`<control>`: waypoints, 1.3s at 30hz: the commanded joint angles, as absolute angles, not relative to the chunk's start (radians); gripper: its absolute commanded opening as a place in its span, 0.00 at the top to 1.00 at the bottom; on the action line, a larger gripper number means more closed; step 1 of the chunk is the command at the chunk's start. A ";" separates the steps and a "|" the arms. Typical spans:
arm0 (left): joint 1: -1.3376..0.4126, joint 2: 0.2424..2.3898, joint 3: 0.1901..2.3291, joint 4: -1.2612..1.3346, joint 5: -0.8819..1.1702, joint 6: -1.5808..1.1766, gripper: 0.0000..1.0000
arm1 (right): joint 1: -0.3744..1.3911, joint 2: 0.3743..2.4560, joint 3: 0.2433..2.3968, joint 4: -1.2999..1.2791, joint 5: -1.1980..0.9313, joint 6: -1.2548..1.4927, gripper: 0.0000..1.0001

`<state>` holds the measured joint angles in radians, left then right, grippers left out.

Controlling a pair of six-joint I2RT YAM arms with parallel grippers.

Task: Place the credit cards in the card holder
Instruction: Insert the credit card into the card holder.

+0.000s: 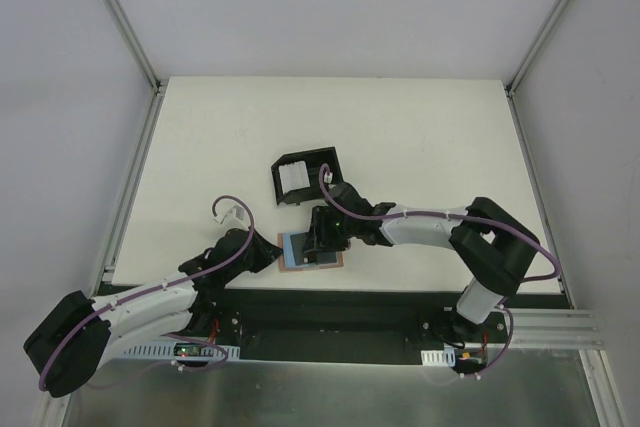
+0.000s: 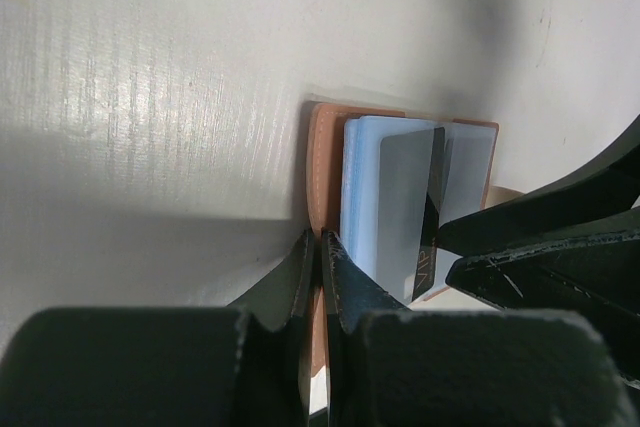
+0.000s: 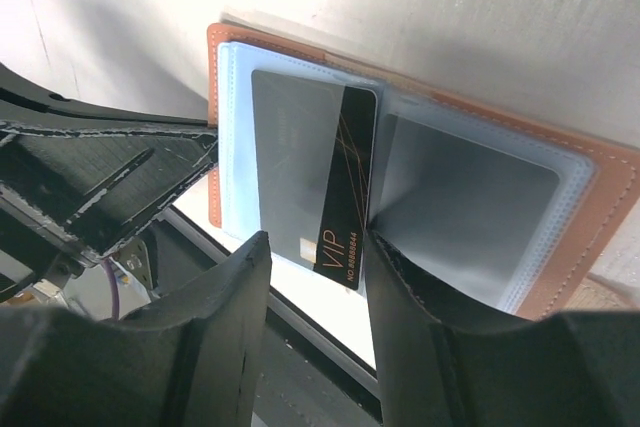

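Spreading across most of the overhead view, the white bench (image 1: 200, 147) carries everything, with grey walls round it. Both arms reach in from its near edge: the left arm (image 1: 150, 297) slants up from the lower left corner, and the right arm (image 1: 430, 222) bends at the elbow and stretches leftward toward the middle. Beyond them, near the bench's centre, a black open-sided box (image 1: 305, 175) lies at an angle with something white (image 1: 292, 179) inside it. Close to the near edge, between the two arms, the card holder (image 1: 296, 249) lies opened flat, its tan leather border (image 3: 600, 217) framing pale blue plastic pockets (image 3: 470, 207). The left gripper (image 2: 320, 247) is closed tight on the holder's leather edge (image 2: 322, 177), with the strip pinched between its two fingers. The right gripper (image 3: 318, 242) hangs over the open holder from the other side, with its jaws standing partly apart, one on each side of the near end of a card. Whether the pads touch that card's edges cannot be told. This credit card (image 3: 300, 167) is grey with a black stripe down one long side and lies on the left half of the holder, over the blue pockets; from the left wrist view it (image 2: 405, 207) shows beside the fold. Gold lettering on the stripe reads VIP, with a small number under it.
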<state>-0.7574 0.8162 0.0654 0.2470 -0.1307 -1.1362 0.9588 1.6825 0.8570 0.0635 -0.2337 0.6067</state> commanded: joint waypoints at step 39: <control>-0.752 0.841 0.040 0.252 -0.107 -1.069 1.00 | 0.989 1.769 1.005 0.037 -0.250 0.512 0.56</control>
